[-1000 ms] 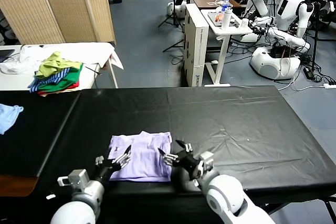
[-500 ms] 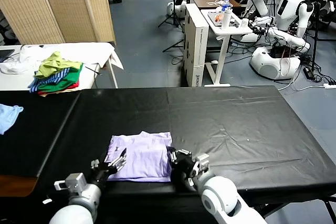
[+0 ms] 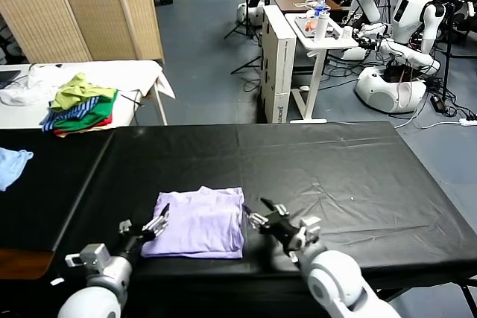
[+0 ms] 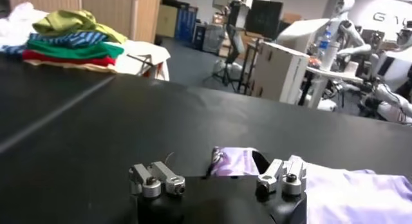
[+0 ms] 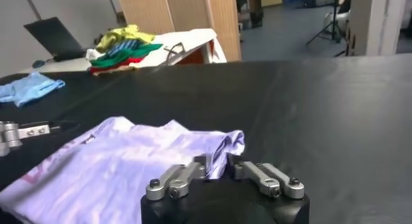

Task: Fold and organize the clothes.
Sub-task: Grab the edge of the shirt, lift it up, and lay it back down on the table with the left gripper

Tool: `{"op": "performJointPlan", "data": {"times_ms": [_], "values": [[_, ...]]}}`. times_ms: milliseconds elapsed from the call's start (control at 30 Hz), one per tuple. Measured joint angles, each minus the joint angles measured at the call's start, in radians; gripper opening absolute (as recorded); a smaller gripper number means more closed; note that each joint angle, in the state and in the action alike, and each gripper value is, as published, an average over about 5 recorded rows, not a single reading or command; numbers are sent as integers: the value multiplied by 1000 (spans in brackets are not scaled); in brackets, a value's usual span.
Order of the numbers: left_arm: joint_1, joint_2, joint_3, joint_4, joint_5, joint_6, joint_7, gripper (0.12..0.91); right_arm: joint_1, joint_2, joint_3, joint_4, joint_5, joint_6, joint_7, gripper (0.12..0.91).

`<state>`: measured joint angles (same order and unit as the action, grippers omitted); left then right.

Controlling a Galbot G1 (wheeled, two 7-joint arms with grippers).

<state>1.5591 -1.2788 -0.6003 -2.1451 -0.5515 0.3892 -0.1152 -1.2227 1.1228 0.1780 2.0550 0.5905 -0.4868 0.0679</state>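
The pale lilac T-shirt lies folded in a rough rectangle near the front edge of the black table. My left gripper is open and empty, low at the shirt's left edge. In the left wrist view, a shirt corner lies on the table beyond the left gripper's wide-spread fingers. My right gripper is open and sits just off the shirt's right edge. In the right wrist view, the right gripper points at the shirt, and a raised fold of its corner shows between the fingertips.
A green, blue-striped and red garment pile lies on a white-covered side table at the back left. A small light blue cloth lies at the table's far left. A folding screen, a white stand and other robots stand behind the table.
Both grippers have drawn off the shirt, the left to the left and the right to the right. The shirt now lies flat with nothing holding it.
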Motion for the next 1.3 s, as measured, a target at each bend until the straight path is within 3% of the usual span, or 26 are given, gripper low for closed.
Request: {"op": "performJointPlan", "data": {"times_ms": [100,200,433,900,1000,1300], "values": [[3,-9,-26,30,20,-42,29,907,-20,-22,41,29,24,1,1,820],[9,-29,-39,60,59,-84,48,907,-32,-38,81,50,44,0,3,894],[8,-96,-37,113,70,-134,62,907,-49,-60,140,74,56,-1,4,907],[-8,-149,-36,156,-31,-132,62,889,-64,-62,167,79,52,-1,4,907],[-7,-153,-37,155,-56,-127,59,769,-65,-61,167,78,49,-1,4,907],[-7,-161,-42,135,-129,-102,37,220,-69,-55,168,77,33,2,3,907]]}}
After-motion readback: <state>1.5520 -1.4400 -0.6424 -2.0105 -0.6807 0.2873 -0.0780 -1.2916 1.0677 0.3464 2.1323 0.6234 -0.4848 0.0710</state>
